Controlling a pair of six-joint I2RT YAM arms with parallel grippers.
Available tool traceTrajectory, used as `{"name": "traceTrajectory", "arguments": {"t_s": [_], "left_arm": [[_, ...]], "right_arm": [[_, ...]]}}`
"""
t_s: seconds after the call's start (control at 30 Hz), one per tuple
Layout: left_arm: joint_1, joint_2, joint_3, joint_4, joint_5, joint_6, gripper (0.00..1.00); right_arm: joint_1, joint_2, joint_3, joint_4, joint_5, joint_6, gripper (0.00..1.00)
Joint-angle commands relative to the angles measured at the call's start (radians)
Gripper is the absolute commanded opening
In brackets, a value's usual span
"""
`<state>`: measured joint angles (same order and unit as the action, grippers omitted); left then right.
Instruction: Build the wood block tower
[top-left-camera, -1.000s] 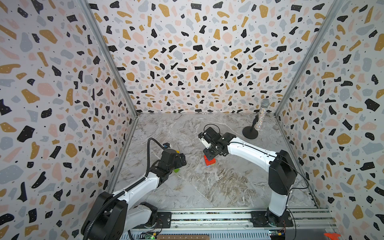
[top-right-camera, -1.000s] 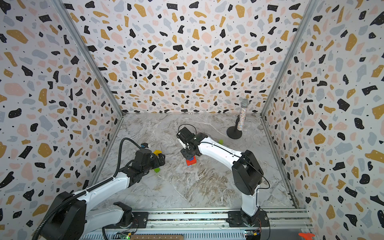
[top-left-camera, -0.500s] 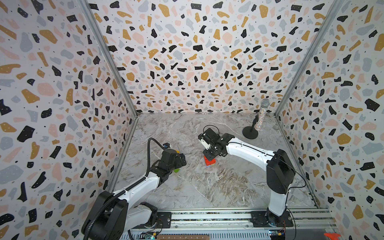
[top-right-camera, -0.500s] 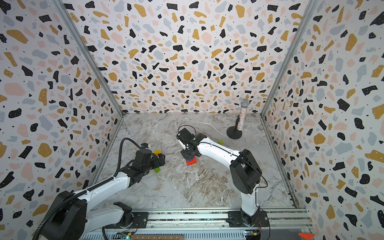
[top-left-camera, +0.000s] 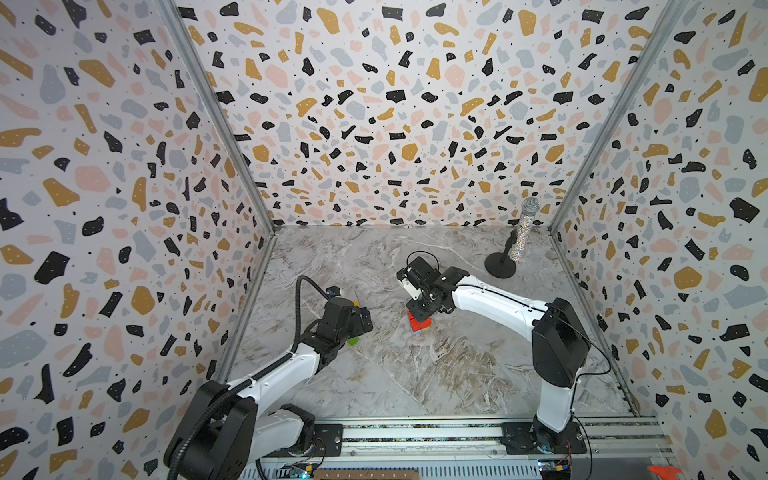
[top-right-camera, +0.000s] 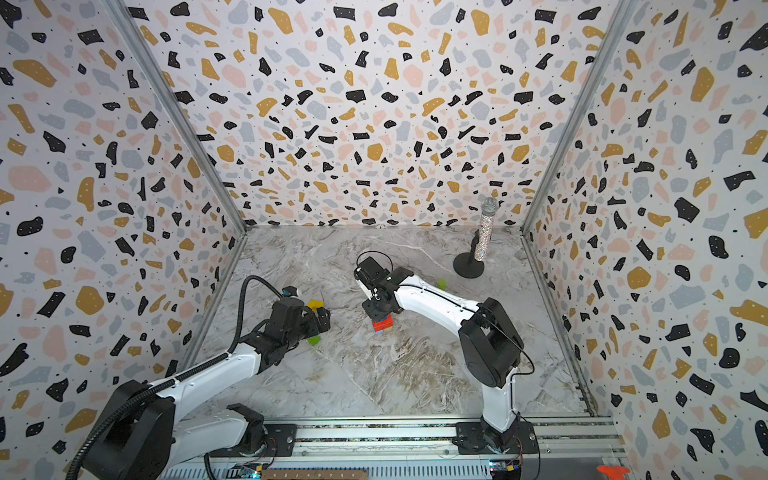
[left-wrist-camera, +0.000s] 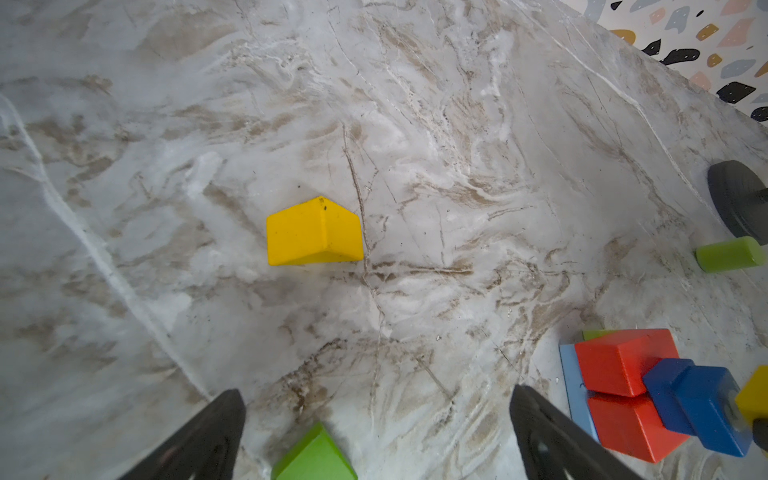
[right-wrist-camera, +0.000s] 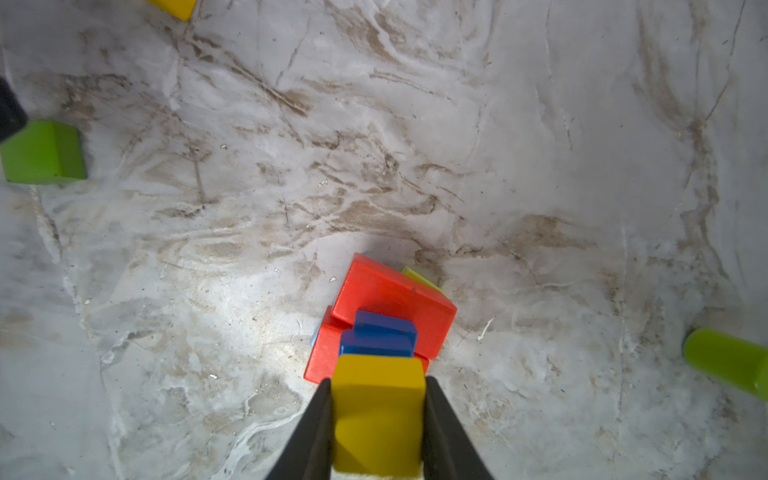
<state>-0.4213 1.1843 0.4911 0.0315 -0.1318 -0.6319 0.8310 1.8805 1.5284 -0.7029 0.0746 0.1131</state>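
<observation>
1. Reviewing the build, I find the tower of painted wooden blocks (top-left-camera: 417, 323) standing near the middle of the marbled grey tabletop (left-wrist-camera: 415, 124).
2. In the left wrist view I count a flat light-blue wooden slab (left-wrist-camera: 571, 382) at the base and two red wooden bricks (left-wrist-camera: 619, 361) above it, set askew to each other. A dark blue wooden block (left-wrist-camera: 702, 403) sits on top. A sliver of lime green shows under the red; I cannot identify it.
3. The right tool (right-wrist-camera: 378, 380) is closed on a yellow wooden brick (right-wrist-camera: 378, 415), held directly over the blue block. I cannot tell whether it is seated or just clear of it.
4. The left tool (left-wrist-camera: 374, 405) stands wide open and holds nothing. A green wooden block (left-wrist-camera: 313, 455) lies on the tabletop between its fingers, ungripped.
5. Not yet on the stack:
   - that green block;
   - a yellow wooden triangular prism (left-wrist-camera: 313, 232), well apart from the tower;
   - a green wooden cylinder (left-wrist-camera: 729, 253), on its side beside the black round stand (left-wrist-camera: 735, 199) of the glittery silver microphone (top-left-camera: 524, 228).
6. My assessment is that the build is roughly half done. The lower tiers are placed, one piece is in hand, and three loose pieces are visible.
</observation>
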Motion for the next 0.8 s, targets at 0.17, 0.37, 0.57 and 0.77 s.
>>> {"name": "traceTrajectory", "arguments": {"t_s": [0.17,0.37,0.57,0.77], "left_arm": [[-0.004,0.005,-0.001,0.037,-0.003,0.006,1.00],[-0.003,-0.004,-0.005,0.037,-0.008,0.006,1.00],[-0.003,-0.006,-0.008,0.038,-0.005,0.004,1.00],[-0.003,-0.009,-0.008,0.034,-0.006,0.005,1.00]], "right_arm": [[-0.003,0.006,-0.004,-0.010,-0.010,0.004,0.28],[-0.003,0.008,0.003,-0.009,0.000,0.012,0.31],[-0.003,0.012,0.011,-0.010,-0.001,0.017,0.34],[-0.004,0.016,0.018,-0.010,0.001,0.019,0.38]]}}
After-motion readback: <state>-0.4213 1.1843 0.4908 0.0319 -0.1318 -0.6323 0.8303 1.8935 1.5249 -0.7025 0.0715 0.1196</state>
